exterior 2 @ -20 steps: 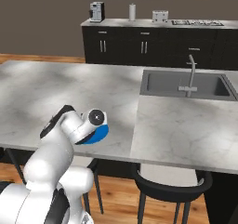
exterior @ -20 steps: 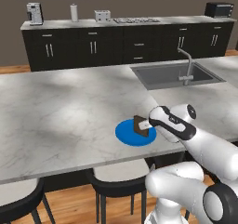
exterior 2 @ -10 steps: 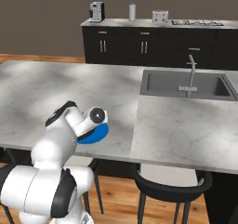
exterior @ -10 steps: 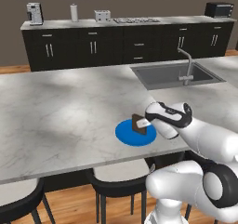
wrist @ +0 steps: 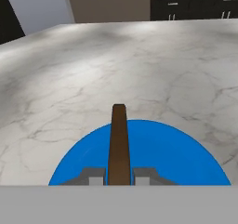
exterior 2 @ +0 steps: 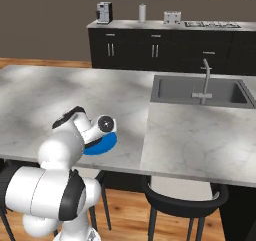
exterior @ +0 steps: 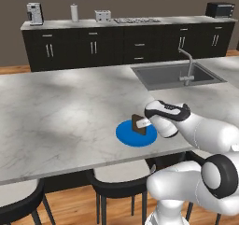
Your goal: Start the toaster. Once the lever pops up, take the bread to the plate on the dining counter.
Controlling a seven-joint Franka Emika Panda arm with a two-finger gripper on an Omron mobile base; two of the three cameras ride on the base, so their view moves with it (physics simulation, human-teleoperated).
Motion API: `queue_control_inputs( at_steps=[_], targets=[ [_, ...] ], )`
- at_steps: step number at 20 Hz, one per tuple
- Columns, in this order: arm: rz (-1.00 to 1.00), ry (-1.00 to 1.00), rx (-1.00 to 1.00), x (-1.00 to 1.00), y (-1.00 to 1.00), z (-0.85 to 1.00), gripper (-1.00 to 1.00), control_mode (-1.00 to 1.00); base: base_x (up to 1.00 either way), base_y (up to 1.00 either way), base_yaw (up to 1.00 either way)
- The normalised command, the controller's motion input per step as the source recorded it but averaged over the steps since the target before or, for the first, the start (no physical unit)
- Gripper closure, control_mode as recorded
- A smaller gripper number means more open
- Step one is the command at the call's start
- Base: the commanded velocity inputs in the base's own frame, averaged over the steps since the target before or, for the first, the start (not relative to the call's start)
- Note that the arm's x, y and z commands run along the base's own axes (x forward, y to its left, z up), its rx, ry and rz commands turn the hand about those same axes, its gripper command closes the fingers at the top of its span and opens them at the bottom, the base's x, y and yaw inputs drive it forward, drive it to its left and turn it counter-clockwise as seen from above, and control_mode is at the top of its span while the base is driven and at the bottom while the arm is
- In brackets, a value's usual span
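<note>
The bread (exterior: 138,124) is a thin dark brown slice held on edge, upright, over the middle of the blue plate (exterior: 135,136). My gripper (exterior: 143,124) is shut on it from the right. In the hand view the bread (wrist: 119,135) rises between the two fingertips (wrist: 94,175) with the plate (wrist: 167,148) right beneath; whether it touches the plate I cannot tell. The plate (exterior 2: 104,143) lies near the front edge of the dining counter (exterior: 60,107), partly hidden by my hand in the right base view. The toaster (exterior: 102,15) stands far off on the back worktop.
An inset steel sink (exterior: 173,74) with a faucet (exterior: 187,66) lies to the right of the plate. Black stools (exterior: 116,178) stand under the counter's front edge. A white canister (exterior: 74,12) and a coffee machine (exterior: 33,13) stand left of the toaster.
The hand has turned and the arm's links have swung around it. The bread has stayed over the plate, still gripped.
</note>
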Motion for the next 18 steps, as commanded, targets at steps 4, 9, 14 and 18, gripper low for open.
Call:
queue_control_inputs(
  at_steps=[4, 9, 14, 18],
  targets=[
    [0.00, 0.00, 0.00, 0.05, 0.00, -0.07, 1.00, -1.00, 0.00, 0.00, 0.00],
    [0.00, 0.00, 0.00, 0.00, 0.00, -0.03, 1.00, -1.00, 0.00, 0.00, 0.00],
    [0.00, 0.00, 0.00, 0.00, 0.01, 0.00, -1.00, -1.00, 0.00, 0.00, 0.00],
    [0.00, 0.00, 0.00, 0.00, 0.00, 0.00, -1.00, -1.00, 0.00, 0.00, 0.00]
  ],
)
